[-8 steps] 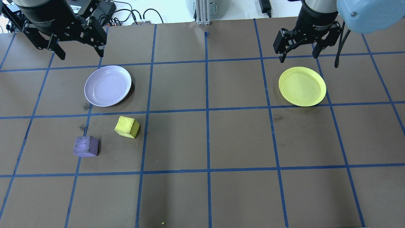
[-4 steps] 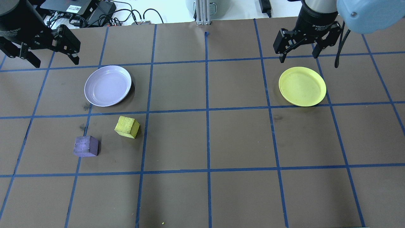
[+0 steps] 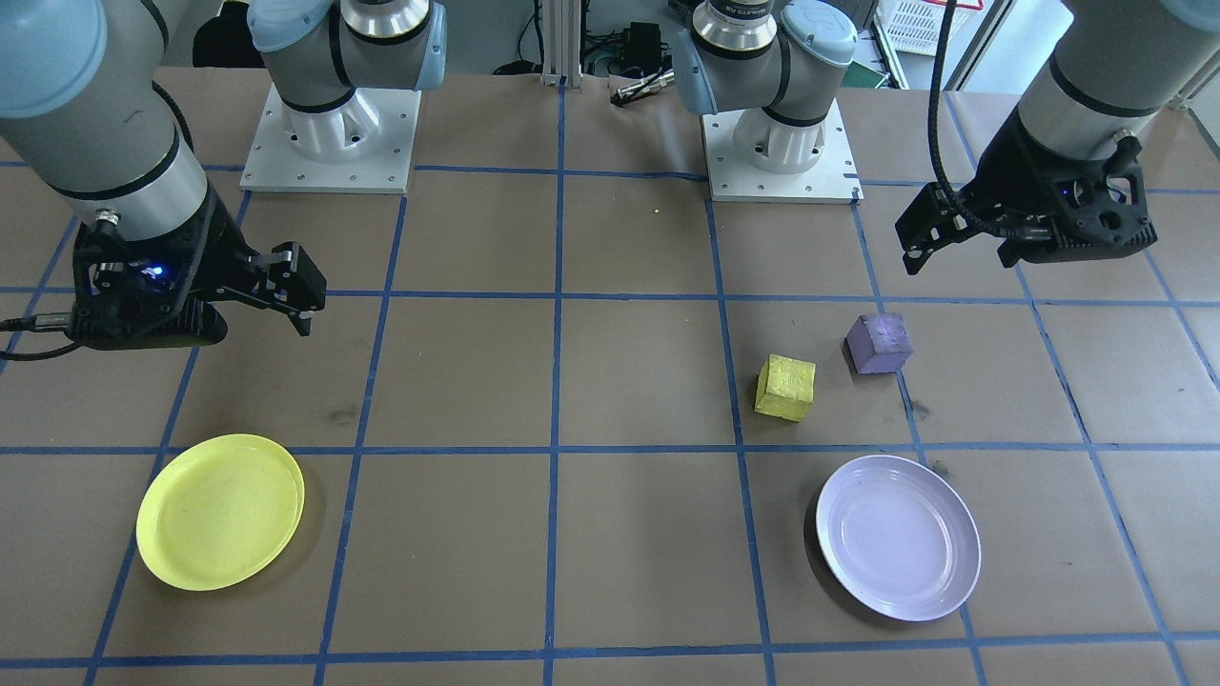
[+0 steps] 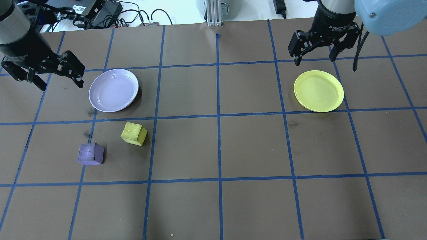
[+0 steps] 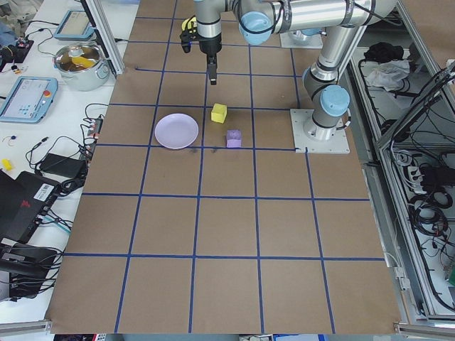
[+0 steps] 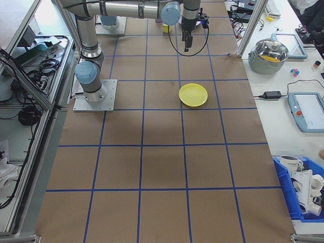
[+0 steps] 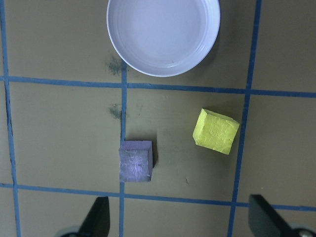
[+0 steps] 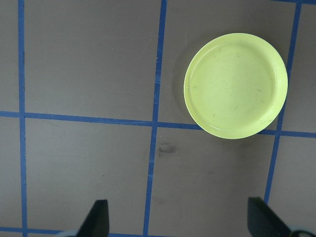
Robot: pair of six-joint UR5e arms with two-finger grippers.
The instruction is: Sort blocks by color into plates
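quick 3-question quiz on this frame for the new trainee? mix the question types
1. True or false: the purple block already lies in the lavender plate.
2. Multiple choice: the yellow block lies nearest to which? A) the yellow plate B) the lavender plate C) the right end effector
3. Fill in: the left end effector hangs open and holds ____.

Key
1. False; it sits on the table, as does the yellow block, and both plates are empty.
2. B
3. nothing
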